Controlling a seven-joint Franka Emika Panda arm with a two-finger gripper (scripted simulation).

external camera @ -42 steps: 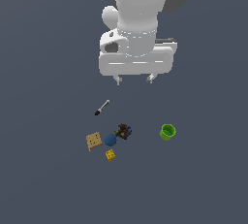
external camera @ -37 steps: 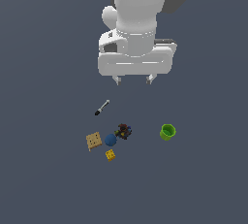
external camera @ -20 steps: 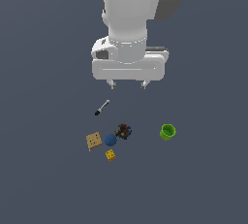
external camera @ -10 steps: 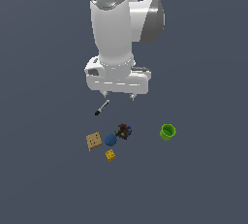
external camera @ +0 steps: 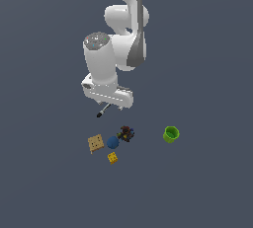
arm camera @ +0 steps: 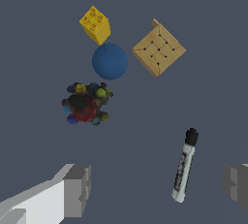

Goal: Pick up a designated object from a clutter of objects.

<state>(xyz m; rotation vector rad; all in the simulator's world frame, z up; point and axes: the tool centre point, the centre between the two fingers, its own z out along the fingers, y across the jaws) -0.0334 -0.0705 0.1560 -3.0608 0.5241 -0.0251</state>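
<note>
The designated object, a thin stick point(arm camera: 184, 165) with a black tip and pale grey shaft, lies flat on the floor; in the exterior view its black end point(external camera: 102, 112) and most of its shaft show below the hand. My gripper point(arm camera: 157, 186) is open above it, one finger point(arm camera: 76, 189) to one side and the other point(arm camera: 236, 186) at the frame edge, the stick lying between them nearer the latter. In the exterior view the fingertips show just below the white hand point(external camera: 107, 94). The clutter of objects point(external camera: 113, 142) lies just beyond.
A tan waffle block point(arm camera: 158, 48), a blue ball point(arm camera: 110, 61), a yellow cube point(arm camera: 95, 24) and a dark multicoloured lump point(arm camera: 85, 104) sit grouped close to the stick. A green cup point(external camera: 171, 134) stands apart at the exterior view's right.
The arm has swung toward the exterior view's left and dropped low, from well above the stick to right over it. No object has moved.
</note>
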